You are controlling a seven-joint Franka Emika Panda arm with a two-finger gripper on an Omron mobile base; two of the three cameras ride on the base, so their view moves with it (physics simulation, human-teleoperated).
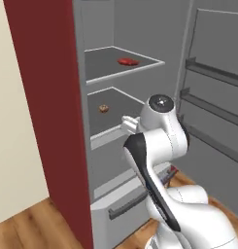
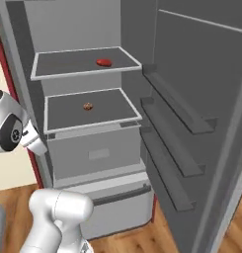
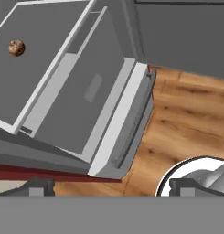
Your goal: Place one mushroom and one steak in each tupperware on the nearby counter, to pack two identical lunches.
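Nearest you, the jaws [image 3: 109, 187] show as two dark tips at 6 o'clock in the hand view, spread wide apart with nothing between them. Beyond them lie the wooden floor [image 3: 182, 123] and the fridge's lower drawer [image 3: 81, 105], seen tilted because the hand is rolled.

Your target, the mushroom [image 3: 16, 47], sits at about 10 o'clock in that view, alone on the lower shelf [image 3: 49, 50]. In the left base view you find the same mushroom [image 1: 104, 108] at roughly 10 o'clock from the arm's wrist, well back from the shelf's front edge. The steak [image 1: 127, 62] lies on the upper shelf [image 1: 106, 65], toward 12 o'clock; in the right base view it is the red piece [image 2: 103, 62] above the mushroom [image 2: 87, 106].

My judgement is that you are in the reach for the mushroom, with some of the food already taken out. Neither tupperware nor the worktop is in sight from this spot.

To do it well:
- Swing the hand up and in until the mushroom sits centred between the tips, rather than off at 10 o'clock.
- Enter between the two shelves level, since the gap looks shallow and the wrist could strike the upper shelf's front rim.
- Keep the jaws wide until both tips flank the lump, then close gently; it is small and rounded, so it may roll or squirt out.
- Watch the open door's racks [image 2: 177, 128] at 3 o'clock as the elbow turns.
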